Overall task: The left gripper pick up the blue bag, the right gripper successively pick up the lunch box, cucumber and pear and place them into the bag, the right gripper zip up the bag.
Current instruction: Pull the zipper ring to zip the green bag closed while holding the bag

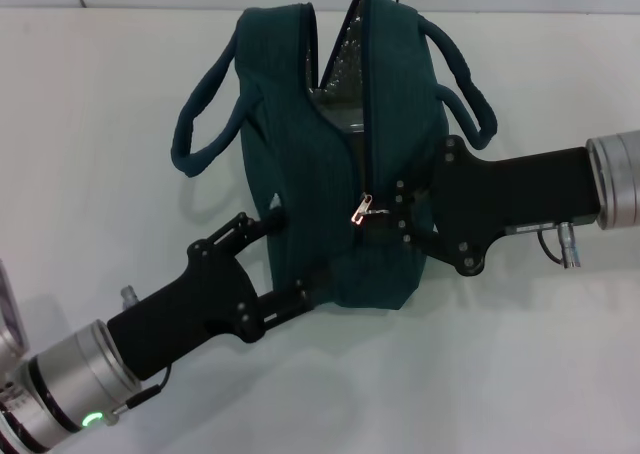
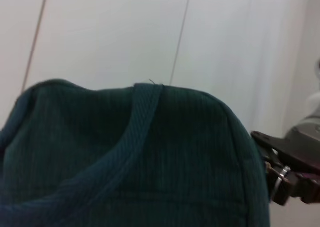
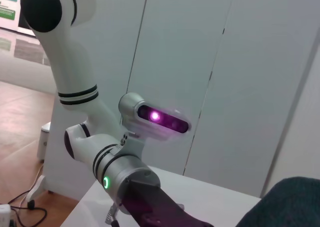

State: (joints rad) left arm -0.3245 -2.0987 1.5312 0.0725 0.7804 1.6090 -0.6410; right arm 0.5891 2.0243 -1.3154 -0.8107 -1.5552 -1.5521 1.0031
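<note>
The black two-finger left gripper (image 1: 290, 259) was clamped on the near-left side of the dark teal fabric blue bag (image 1: 300, 154) on the white table (image 1: 90, 124), steadying it, while the black right gripper (image 1: 385, 219), closed by the metal zipper pull (image 1: 361, 210), should draw straight along the seam toward the open far end.

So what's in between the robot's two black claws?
The blue bag sits between them in the head view. The left gripper clamps its near corner, and the right gripper is at the zipper pull, with the zip partly open.
</note>
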